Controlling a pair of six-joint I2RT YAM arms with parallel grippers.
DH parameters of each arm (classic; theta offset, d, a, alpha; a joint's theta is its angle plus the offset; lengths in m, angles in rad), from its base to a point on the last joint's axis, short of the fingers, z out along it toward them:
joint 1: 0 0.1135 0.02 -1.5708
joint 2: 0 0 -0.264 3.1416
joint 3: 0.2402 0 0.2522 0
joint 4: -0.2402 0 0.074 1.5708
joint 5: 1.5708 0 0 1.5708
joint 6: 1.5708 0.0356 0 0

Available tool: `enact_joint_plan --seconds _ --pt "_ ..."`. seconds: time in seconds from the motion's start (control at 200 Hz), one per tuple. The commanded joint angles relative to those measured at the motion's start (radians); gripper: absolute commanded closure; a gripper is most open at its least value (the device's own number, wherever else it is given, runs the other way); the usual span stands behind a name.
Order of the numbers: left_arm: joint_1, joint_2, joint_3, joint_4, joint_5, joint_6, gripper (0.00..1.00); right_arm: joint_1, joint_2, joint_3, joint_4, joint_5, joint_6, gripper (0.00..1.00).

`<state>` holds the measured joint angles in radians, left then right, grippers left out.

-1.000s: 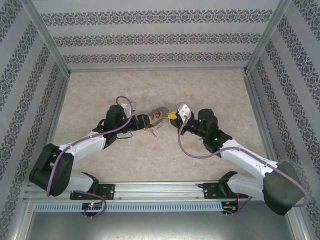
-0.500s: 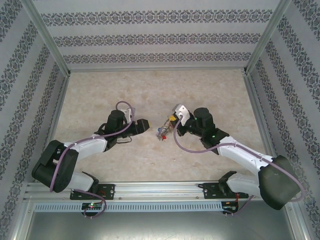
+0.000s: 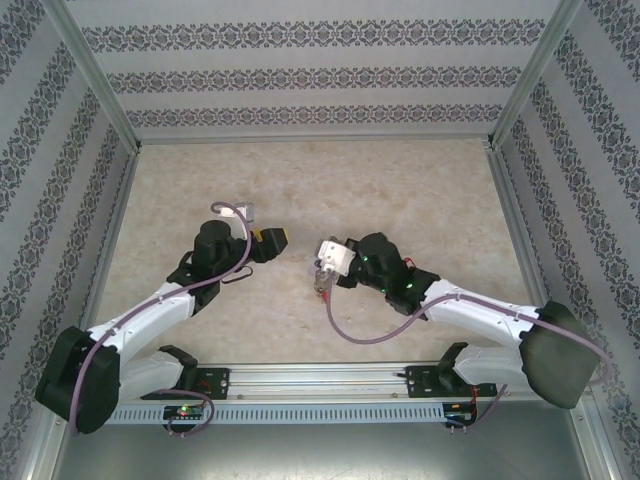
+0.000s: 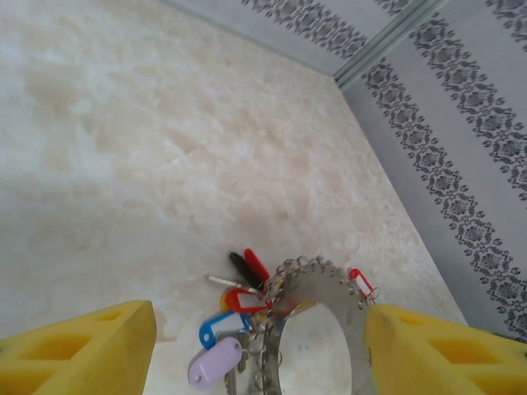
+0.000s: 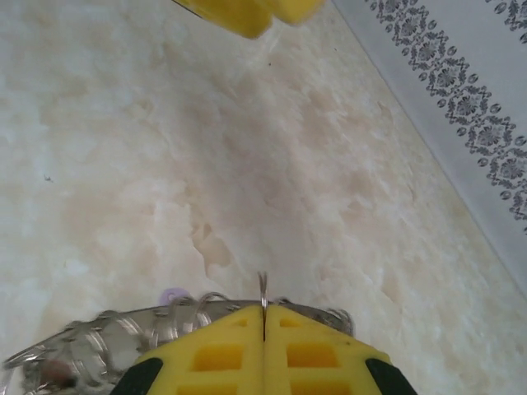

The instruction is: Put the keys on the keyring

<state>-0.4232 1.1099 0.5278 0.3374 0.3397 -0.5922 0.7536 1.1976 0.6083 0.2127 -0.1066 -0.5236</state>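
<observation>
You're looking at a beige marbled tabletop (image 3: 300,170), matte, under soft even light. Back wall (image 3: 320,75), left wall (image 3: 50,160) and right wall (image 3: 590,170): grey-on-white damask stripe wallpaper. Aluminium posts (image 3: 92,75) rise at the far corners. A slotted aluminium rail (image 3: 320,378) runs along your near edge.

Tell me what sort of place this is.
Likely a robot test booth: a stone-look table boxed in by patterned wallpaper panels on aluminium posts, with a left arm and right arm bolted to a rail at its near edge.
</observation>
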Motion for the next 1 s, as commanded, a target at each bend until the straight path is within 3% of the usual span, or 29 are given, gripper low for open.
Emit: enact_joint_plan --seconds 0.0,0.05,0.135,0.31,0.455,0.699,0.994 --pt "0.012 -0.040 -0.021 0.032 0.026 0.157 0.33 -0.165 -0.032 -0.007 0.069 -0.429 0.290 1.00" --pt "0.012 -0.051 -0.018 0.037 0.048 0.193 0.34 -0.221 -0.004 0.019 0.054 -0.599 0.350 1.00" --pt "0.012 -0.059 -0.014 0.062 0.108 0.252 0.35 -0.261 0.039 0.045 0.045 -0.776 0.393 1.00" --pt "0.011 -0.049 0.022 0.081 0.318 0.404 0.41 -0.298 0.047 0.046 0.103 -0.863 0.386 1.00" --pt "0.010 -0.040 0.055 0.039 0.456 0.531 0.57 -0.328 0.051 0.081 0.081 -0.958 0.350 1.00" --pt "-0.016 0.030 0.159 -0.069 0.640 0.690 0.61 -0.324 0.039 0.082 0.066 -0.946 0.266 1.00" --pt "-0.073 0.128 0.222 -0.207 0.657 0.871 0.65 -0.312 0.051 0.090 0.065 -0.943 0.231 1.00"
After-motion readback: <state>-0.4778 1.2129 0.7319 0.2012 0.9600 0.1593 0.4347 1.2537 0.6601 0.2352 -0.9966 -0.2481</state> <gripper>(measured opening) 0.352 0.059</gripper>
